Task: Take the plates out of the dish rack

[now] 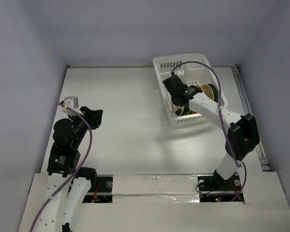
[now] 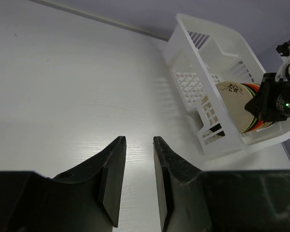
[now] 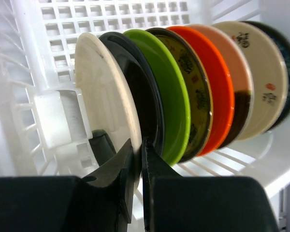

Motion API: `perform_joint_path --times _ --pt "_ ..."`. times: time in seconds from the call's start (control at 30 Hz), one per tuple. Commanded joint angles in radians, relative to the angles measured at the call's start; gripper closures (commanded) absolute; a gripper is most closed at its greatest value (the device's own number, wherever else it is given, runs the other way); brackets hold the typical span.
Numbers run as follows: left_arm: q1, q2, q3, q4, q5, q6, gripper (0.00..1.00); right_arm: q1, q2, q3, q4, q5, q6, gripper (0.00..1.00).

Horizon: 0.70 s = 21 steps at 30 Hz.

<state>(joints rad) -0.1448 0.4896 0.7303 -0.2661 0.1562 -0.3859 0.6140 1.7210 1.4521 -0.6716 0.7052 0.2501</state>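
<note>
The white dish rack [image 1: 160,63] stands at the far right of the table and also shows in the left wrist view [image 2: 183,77]. Several plates stand on edge in it in a row: a cream plate [image 3: 104,92] nearest, then black [image 3: 144,99], lime green [image 3: 171,92], patterned yellow [image 3: 195,89], red-orange [image 3: 222,92], beige [image 3: 242,82], and more behind. My right gripper [image 3: 137,145] reaches into the rack [image 1: 176,99] and is shut on the lower rim of the cream plate. My left gripper [image 2: 139,140] is open and empty over bare table at the left [image 1: 97,116].
The rack's grid wall [image 3: 116,19] and slotted side [image 3: 9,96] close in around the right gripper. White walls enclose the table on three sides. A rail [image 1: 249,111] runs along the table's right edge.
</note>
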Motion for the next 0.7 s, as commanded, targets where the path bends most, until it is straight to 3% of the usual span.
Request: perform_joint_path --times 0.0,0.23,0.37,0.5,0.53,0.67 --pt "-0.004 0.0 -0.003 0.05 0.009 0.002 0.74 0.033 -0.124 0.105 0.009 0.106 -0.02 1.0" --pt "-0.004 -0.002 -0.005 0.05 0.008 0.001 0.71 0.075 -0.205 0.205 -0.106 0.188 -0.011 1.0" --pt "-0.004 -0.005 -0.005 0.053 0.008 -0.001 0.71 0.11 -0.248 0.241 -0.076 0.12 -0.015 1.0" --pt "-0.004 -0.009 -0.003 0.048 0.002 -0.004 0.71 0.153 -0.25 0.217 0.09 -0.111 0.032 1.0" --pt "-0.004 -0.009 -0.002 0.048 -0.006 -0.004 0.71 0.177 -0.233 0.212 0.172 -0.23 0.063 1.0" --pt "-0.004 -0.013 0.004 0.033 -0.035 -0.007 0.71 0.26 -0.001 0.336 0.27 -0.38 0.144 1.0"
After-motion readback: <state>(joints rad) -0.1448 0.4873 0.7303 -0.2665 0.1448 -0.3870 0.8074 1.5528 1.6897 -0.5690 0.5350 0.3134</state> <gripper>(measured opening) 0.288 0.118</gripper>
